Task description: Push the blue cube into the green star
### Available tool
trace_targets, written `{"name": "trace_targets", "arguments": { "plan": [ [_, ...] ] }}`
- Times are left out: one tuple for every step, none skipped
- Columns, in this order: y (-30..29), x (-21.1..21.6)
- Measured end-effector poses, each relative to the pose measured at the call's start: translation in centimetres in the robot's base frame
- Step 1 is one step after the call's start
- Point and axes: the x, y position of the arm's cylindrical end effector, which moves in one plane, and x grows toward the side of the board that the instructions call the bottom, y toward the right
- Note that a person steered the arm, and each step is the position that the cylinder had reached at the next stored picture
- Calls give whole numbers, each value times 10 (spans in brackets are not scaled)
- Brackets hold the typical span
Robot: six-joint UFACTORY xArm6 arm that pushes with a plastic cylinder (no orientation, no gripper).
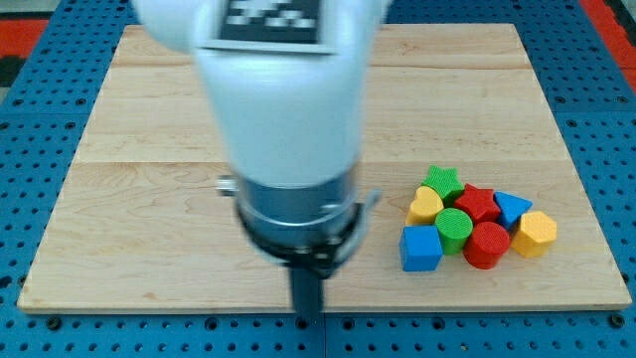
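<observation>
A pale wooden tabletop (149, 119) lies on a blue pegboard (30, 99). The blue cube (420, 249) sits lower right in a tight cluster, the green star (442, 181) above it, past a yellow block (425, 206) and green cylinder (454, 228). My tip (308, 320), at the bottom edge, stands left of the cube; there is no claw.

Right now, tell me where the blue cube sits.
The blue cube sits at the lower left of the block cluster on the view's right, touching the green cylinder, below the yellow heart. My tip is at its left, apart.
</observation>
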Motion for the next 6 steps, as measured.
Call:
{"name": "trace_targets", "arguments": {
  "plan": [
    [37, -2],
    [53, -13],
    [74, -29],
    [97, -49],
    [107, -70],
    [106, -81]
  ]
}}
